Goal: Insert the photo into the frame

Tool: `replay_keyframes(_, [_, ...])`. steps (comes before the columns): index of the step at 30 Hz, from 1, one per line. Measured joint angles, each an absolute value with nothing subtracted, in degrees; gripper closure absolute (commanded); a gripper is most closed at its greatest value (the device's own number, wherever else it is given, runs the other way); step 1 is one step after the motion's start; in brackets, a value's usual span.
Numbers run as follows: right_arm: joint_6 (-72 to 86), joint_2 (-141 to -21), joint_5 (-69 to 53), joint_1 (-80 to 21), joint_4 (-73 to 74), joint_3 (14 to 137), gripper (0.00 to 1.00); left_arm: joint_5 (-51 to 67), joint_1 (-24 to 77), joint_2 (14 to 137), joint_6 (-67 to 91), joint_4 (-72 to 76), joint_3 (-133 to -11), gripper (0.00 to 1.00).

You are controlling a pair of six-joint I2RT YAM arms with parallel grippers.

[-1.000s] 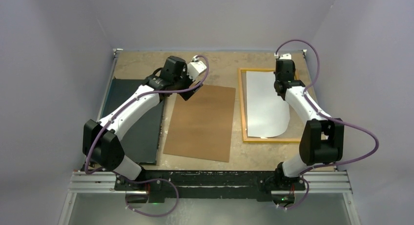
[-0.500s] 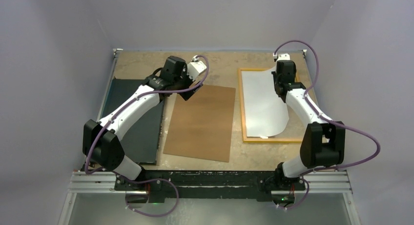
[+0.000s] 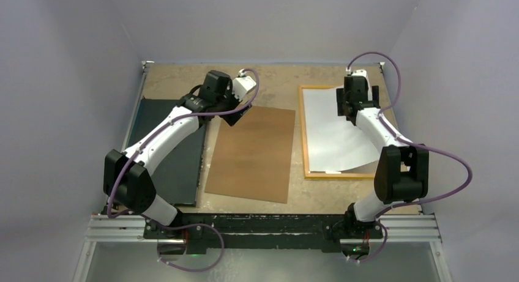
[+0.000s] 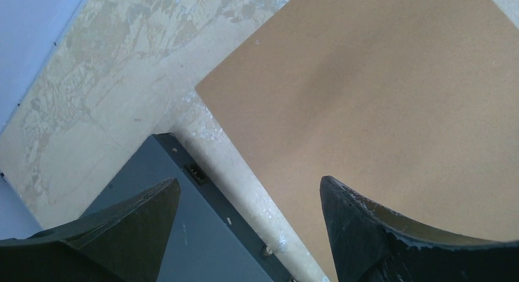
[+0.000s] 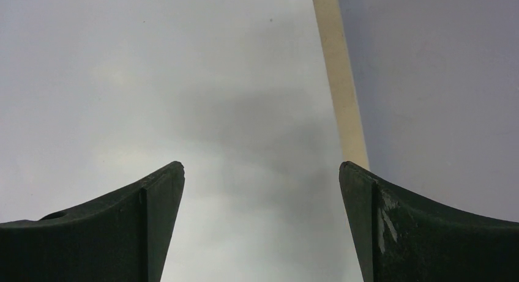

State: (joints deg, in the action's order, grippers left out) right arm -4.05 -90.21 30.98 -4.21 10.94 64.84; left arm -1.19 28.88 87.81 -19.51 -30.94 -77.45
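The photo [image 3: 333, 132] lies in the frame [image 3: 302, 135] at the table's right, plain white side up, so its printed side is hidden. Its near right part still bows up a little. My right gripper [image 3: 355, 104] hovers over the photo's far right part, open and holding nothing. In the right wrist view the white photo [image 5: 183, 80] fills the space under the right gripper [image 5: 262, 172], with the frame's pale border [image 5: 343, 98] beside the right finger. My left gripper [image 3: 242, 107] hangs open and empty over the brown board's far left corner.
A brown backing board [image 3: 252, 152] lies mid-table, with a black flat board [image 3: 174, 153] to its left. In the left wrist view the left gripper [image 4: 248, 187] straddles the gap between the brown board [image 4: 379, 92] and the black board [image 4: 202, 233]. Walls enclose the table.
The right gripper has opened and let go of the photo, whose lifted right side has dropped and spread toward the frame's right border. The left arm has barely moved.
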Motion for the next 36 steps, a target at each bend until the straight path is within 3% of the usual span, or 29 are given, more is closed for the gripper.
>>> replay_keyframes(14, [4.84, -89.93, 39.33, -4.21, 11.27, 68.69, 0.01, 0.27, 26.41, 87.74, -18.46, -31.05, -77.1, 0.15])
replay_keyframes(20, [10.92, -89.95, 36.84, -4.64, 12.4, 69.93, 0.01, 1.06, 24.03, 87.74, -17.19, -31.2, -77.12, 0.06])
replay_keyframes(24, [15.88, -90.02, 35.05, -10.35, 12.19, 69.36, 0.11, 1.08, 21.58, 87.74, -16.93, -31.62, -77.28, 0.06])
replay_keyframes(29, [22.74, -91.42, 31.64, -25.87, 10.61, 65.36, 0.15, 1.91, 18.63, 87.74, -16.71, -32.69, -77.38, 0.14])
replay_keyframes(32, [27.4, -94.06, 28.64, -34.2, 10.26, 63.88, 0.15, 3.79, 17.08, 87.74, -16.38, -33.56, -77.32, 0.28])
replay_keyframes(36, [34.35, -97.06, 22.85, -41.06, 10.02, 62.87, 0.09, 7.94, 16.36, 87.74, -15.94, -33.47, -73.45, 0.45])
